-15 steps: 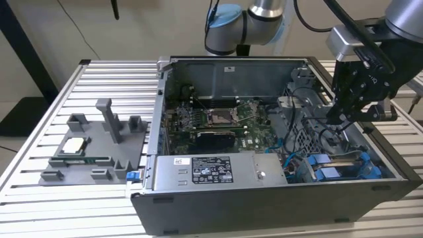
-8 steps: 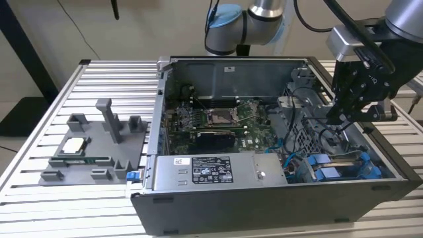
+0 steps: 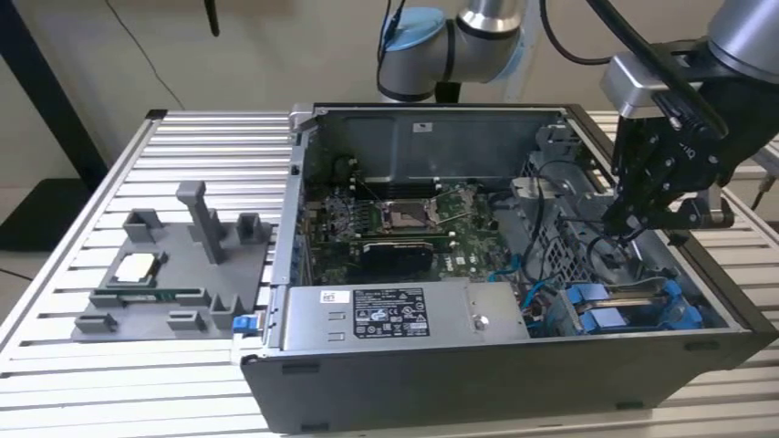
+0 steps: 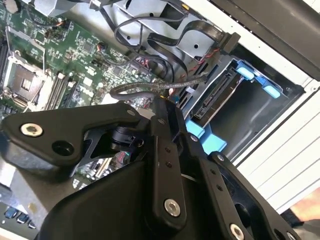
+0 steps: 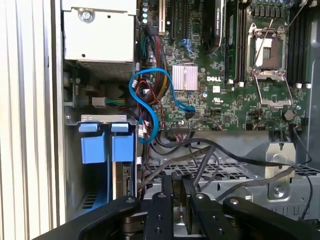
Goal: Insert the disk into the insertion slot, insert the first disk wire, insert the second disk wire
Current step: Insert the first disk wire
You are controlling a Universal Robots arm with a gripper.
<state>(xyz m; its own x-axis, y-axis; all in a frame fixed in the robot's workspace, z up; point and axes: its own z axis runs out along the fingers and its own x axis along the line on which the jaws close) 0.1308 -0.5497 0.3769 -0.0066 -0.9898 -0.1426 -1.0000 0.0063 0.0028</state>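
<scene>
A: Hand [image 3: 627,224] status?
B: You're watching it hanging over the open case [image 3: 487,383], fingers [image 5: 162,210] sitting narrow, nearly touching. Can't tell if they're pinching anything.
A: Disk?
B: Disk [image 4: 216,94] is sitting in the insertion slot [image 4: 252,114], w/ a black wire [image 4: 135,91] curling nr your hand.

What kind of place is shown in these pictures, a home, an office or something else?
Most likely a robotics lab or test bench. An open computer case lies on a slatted metal table, a robot arm reaches into it, and a grey fixture tray beside it holds loose parts.
</scene>
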